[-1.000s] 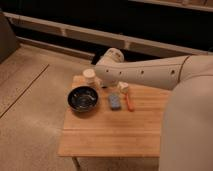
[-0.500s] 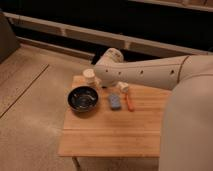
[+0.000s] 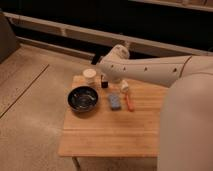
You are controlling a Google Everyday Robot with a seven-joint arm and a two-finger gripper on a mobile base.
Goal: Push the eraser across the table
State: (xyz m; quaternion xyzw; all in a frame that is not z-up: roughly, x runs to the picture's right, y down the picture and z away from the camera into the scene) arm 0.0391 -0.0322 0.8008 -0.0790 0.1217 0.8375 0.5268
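Note:
The eraser [image 3: 104,83] is a small black block at the back of the light-wood table [image 3: 110,135], just right of a white cup. Its upper part is hidden under my arm. My gripper [image 3: 107,75] is at the end of the white arm that reaches in from the right. It sits well above the table's back edge, directly above the eraser. I cannot tell whether it touches the eraser.
A black bowl [image 3: 83,98] stands at the table's left, with a white cup [image 3: 90,75] behind it. A light-blue pad [image 3: 114,101] and an orange marker [image 3: 130,103] lie mid-table. A small white object [image 3: 124,86] sits behind the marker. The floor lies to the left.

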